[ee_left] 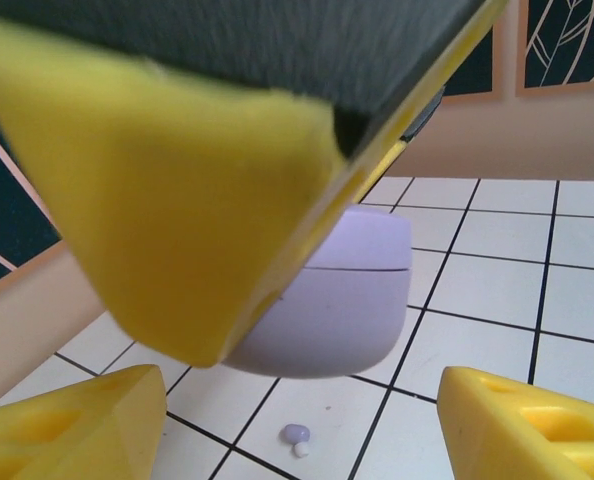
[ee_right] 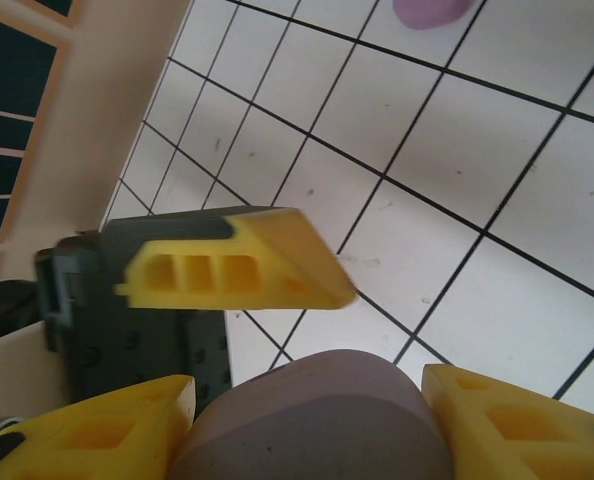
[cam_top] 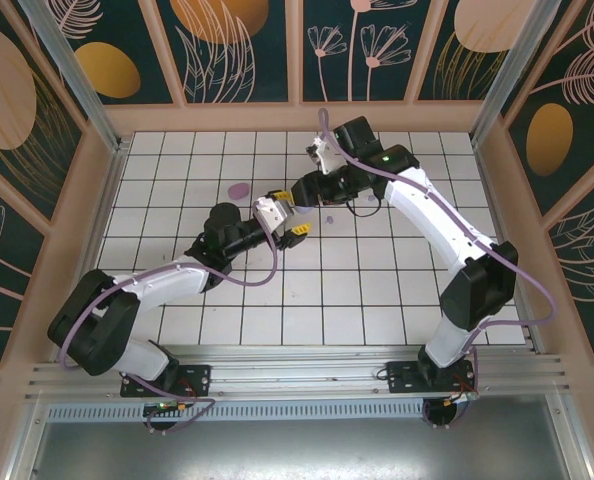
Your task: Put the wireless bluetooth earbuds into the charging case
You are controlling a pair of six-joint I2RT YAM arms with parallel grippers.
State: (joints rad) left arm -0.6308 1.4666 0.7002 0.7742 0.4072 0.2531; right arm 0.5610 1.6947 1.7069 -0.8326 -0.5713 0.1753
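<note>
Between right fingers, charging case

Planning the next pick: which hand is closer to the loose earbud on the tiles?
Left. The left hand is high above the earbud, which shows on the tile between its open fingertips. The right hand is beyond it, gripping the charging case.

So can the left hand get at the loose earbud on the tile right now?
Not yet. The earbud lies bare on the tile far below the left hand's open fingers, with nothing over it. The charging case in the right hand sits just beyond, so room is tight.
</note>
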